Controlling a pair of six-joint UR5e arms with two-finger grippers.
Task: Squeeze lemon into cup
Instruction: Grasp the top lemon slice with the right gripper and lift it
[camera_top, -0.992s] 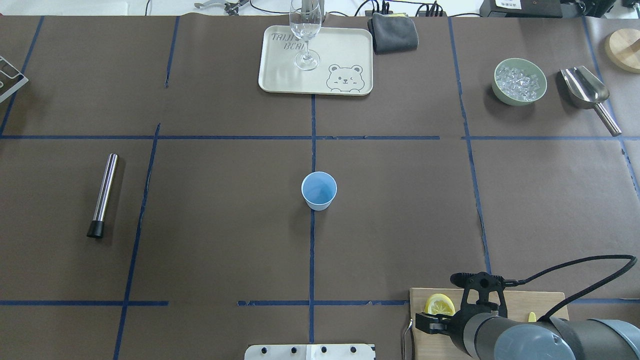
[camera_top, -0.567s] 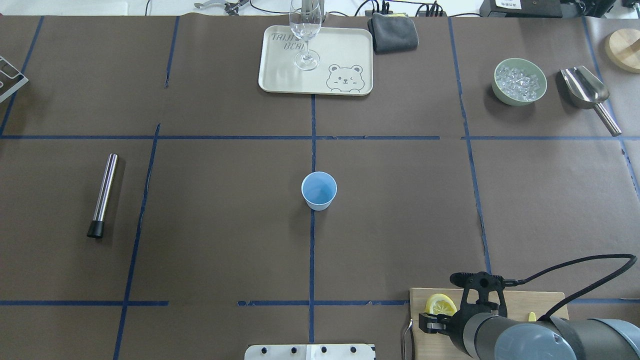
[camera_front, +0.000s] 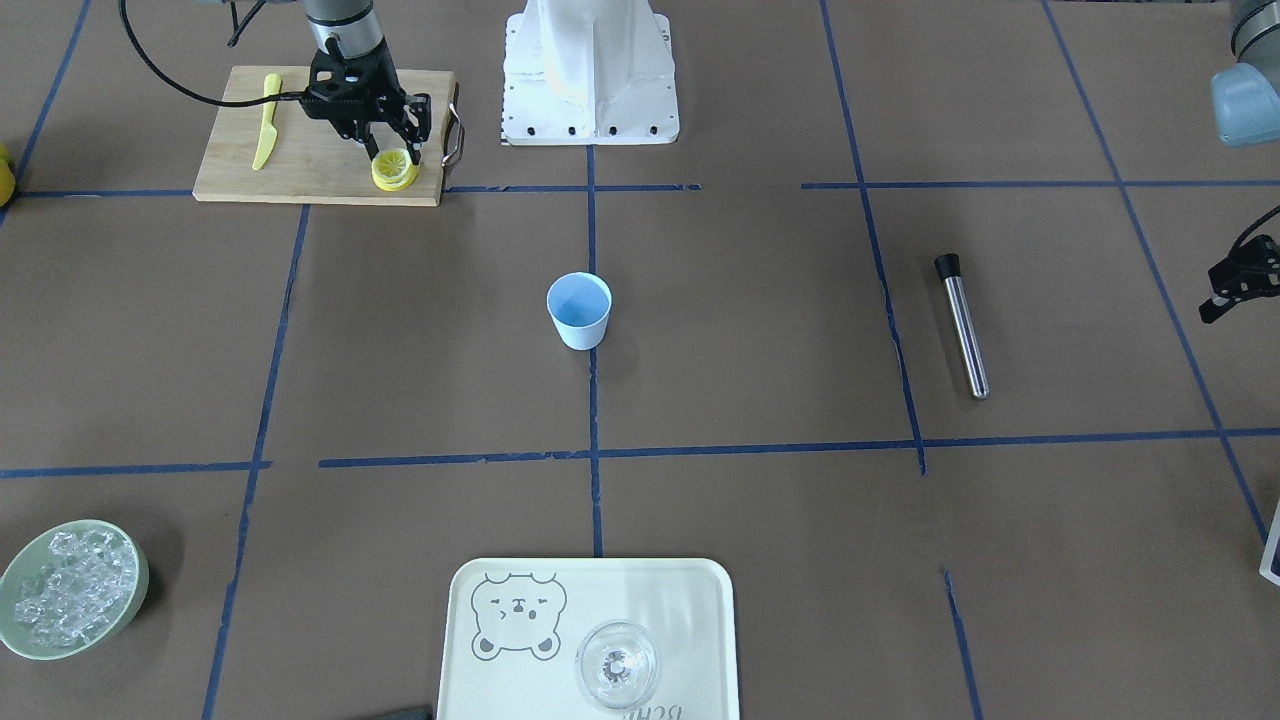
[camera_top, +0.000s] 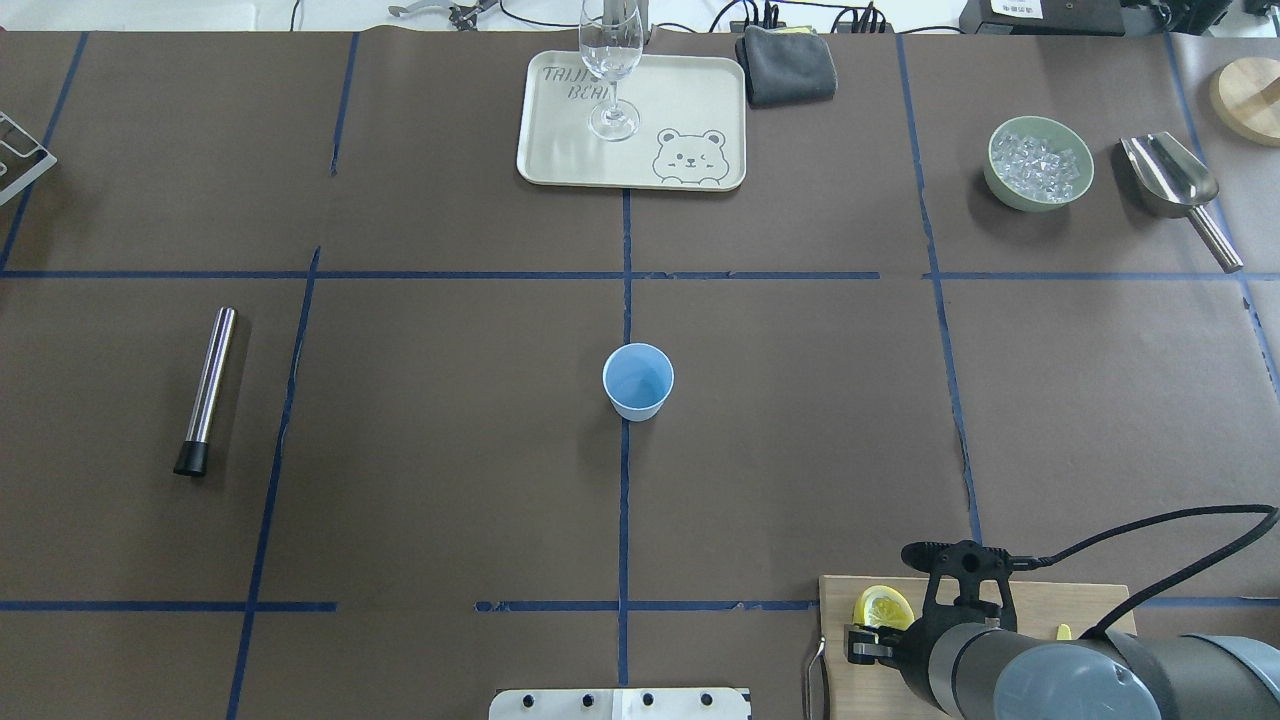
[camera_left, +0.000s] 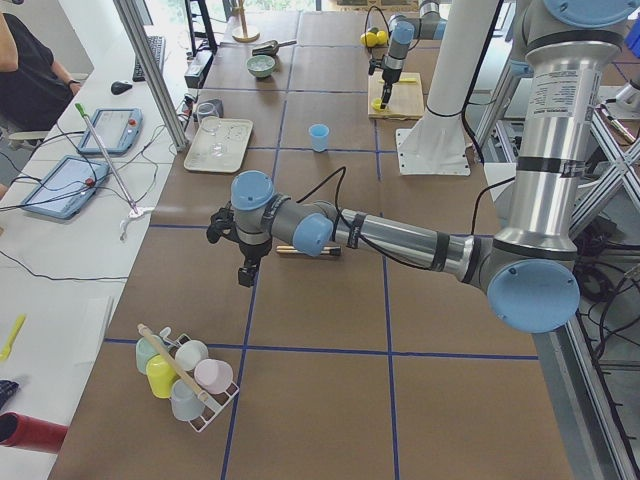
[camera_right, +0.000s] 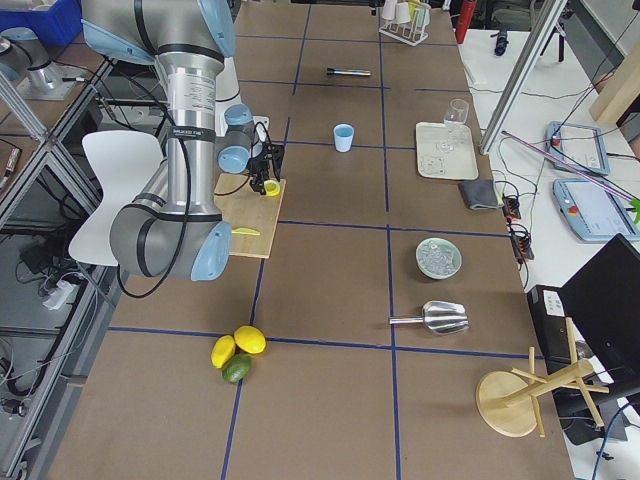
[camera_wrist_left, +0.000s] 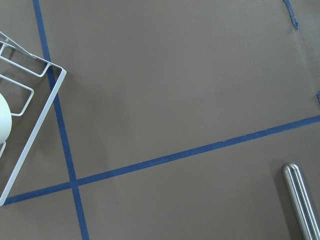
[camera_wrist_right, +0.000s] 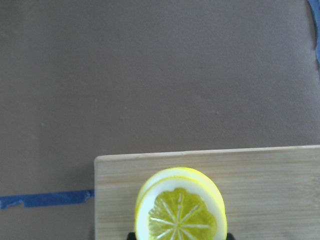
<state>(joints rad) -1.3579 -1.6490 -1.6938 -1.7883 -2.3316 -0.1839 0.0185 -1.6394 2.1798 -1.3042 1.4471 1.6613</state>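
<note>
From the front, the right gripper (camera_front: 392, 152) is straddling the lemon (camera_front: 395, 172) on the board (camera_front: 300, 165), jaws partly shut, one cup (camera_front: 579, 309) well apart, the left gripper (camera_front: 1238, 283) too cropped to judge; overhead, the right arm (camera_top: 1050, 680) is hiding half the lemon; the wrist view is cropping it, seemingly two stacked.

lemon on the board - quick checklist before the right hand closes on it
1. Lemon under the right hand, at the cutting board corner: ok.
2. Right hand partly shut, straddling the lemon: ok.
3. Only one slice in the grip: cannot tell; the wrist view shows a second rim beneath.
4. Cup upright, mouth up: ok.
5. Table between cutting board and cup bare: ok.
6. Left hand far off to the side: ok.
</note>
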